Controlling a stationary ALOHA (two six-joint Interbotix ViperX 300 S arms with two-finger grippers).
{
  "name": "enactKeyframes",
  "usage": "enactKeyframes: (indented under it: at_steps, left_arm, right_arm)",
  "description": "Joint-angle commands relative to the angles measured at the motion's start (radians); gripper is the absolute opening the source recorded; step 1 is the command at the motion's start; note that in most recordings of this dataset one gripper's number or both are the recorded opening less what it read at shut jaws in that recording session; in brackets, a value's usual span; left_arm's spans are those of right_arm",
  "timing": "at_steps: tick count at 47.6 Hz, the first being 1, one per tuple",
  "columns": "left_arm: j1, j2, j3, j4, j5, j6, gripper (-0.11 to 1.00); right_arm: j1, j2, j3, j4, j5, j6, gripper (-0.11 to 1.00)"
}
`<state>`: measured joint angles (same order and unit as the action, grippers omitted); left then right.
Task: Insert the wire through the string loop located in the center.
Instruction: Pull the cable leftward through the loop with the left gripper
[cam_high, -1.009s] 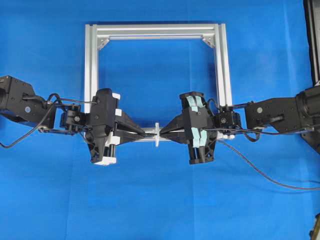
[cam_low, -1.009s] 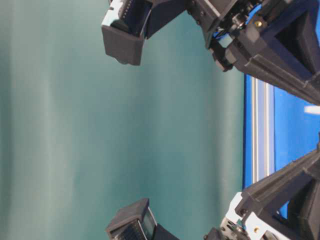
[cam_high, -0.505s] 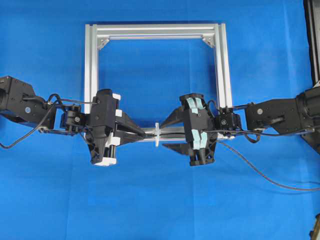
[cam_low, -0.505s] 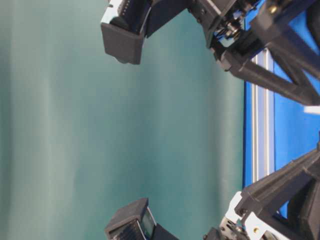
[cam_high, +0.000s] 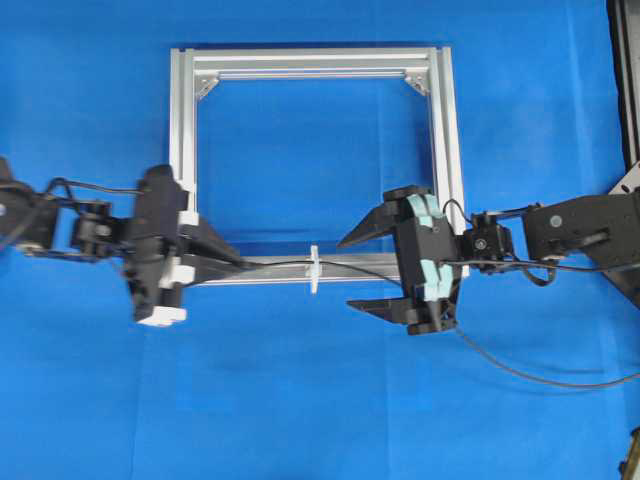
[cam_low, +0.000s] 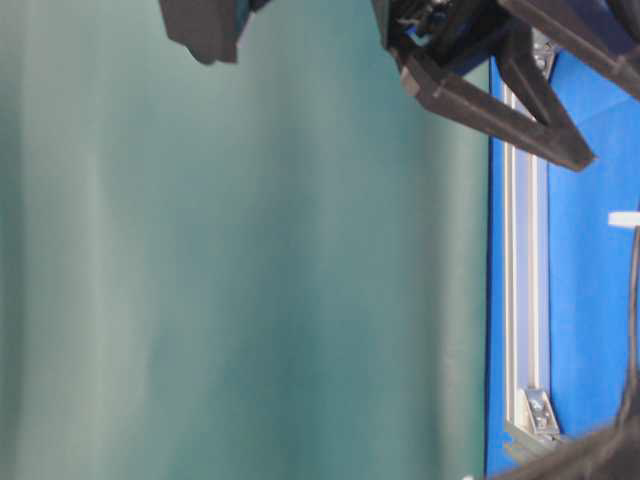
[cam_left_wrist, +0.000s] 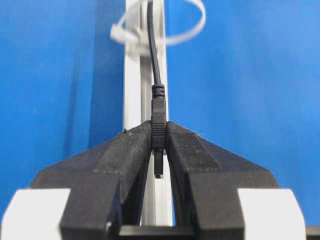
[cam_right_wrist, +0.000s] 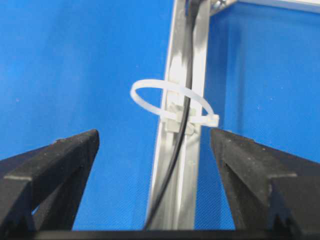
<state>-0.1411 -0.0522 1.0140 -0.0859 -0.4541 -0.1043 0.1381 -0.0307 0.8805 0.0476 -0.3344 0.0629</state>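
Note:
The wire (cam_left_wrist: 152, 55) runs through the white string loop (cam_high: 314, 268) on the front bar of the aluminium frame (cam_high: 310, 58). My left gripper (cam_high: 240, 262) is shut on the wire's plug (cam_left_wrist: 158, 131), left of the loop. The metal tip shows between the fingers. My right gripper (cam_high: 350, 273) is open and empty, right of the loop, with one finger on each side of the bar. In the right wrist view the wire (cam_right_wrist: 167, 175) passes through the loop (cam_right_wrist: 170, 102) and lies along the bar between the open fingers.
The wire trails from under the right gripper to the table's right edge (cam_high: 560, 382). Silver corner brackets (cam_high: 417, 80) sit in the frame's far corners. A dark stand (cam_high: 628, 80) is at the far right edge.
My right gripper opened, let go of the wire and drew back to the right. My left gripper moved left with the plug, pulling more wire through the loop.

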Motion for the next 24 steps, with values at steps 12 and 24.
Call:
enactKeyframes:
  at_steps: [12,24]
  left_arm:
    - [-0.048,-0.216,0.175,0.0,0.034,-0.035,0.08]
    - [-0.049,-0.334,0.291,0.0,0.152,-0.124,0.08]
  right_arm:
    - [0.009,-0.032,-0.008,0.0,-0.003,0.0,0.85]
    - [0.02,-0.032,-0.025,0.003,-0.002,0.002,0.85]
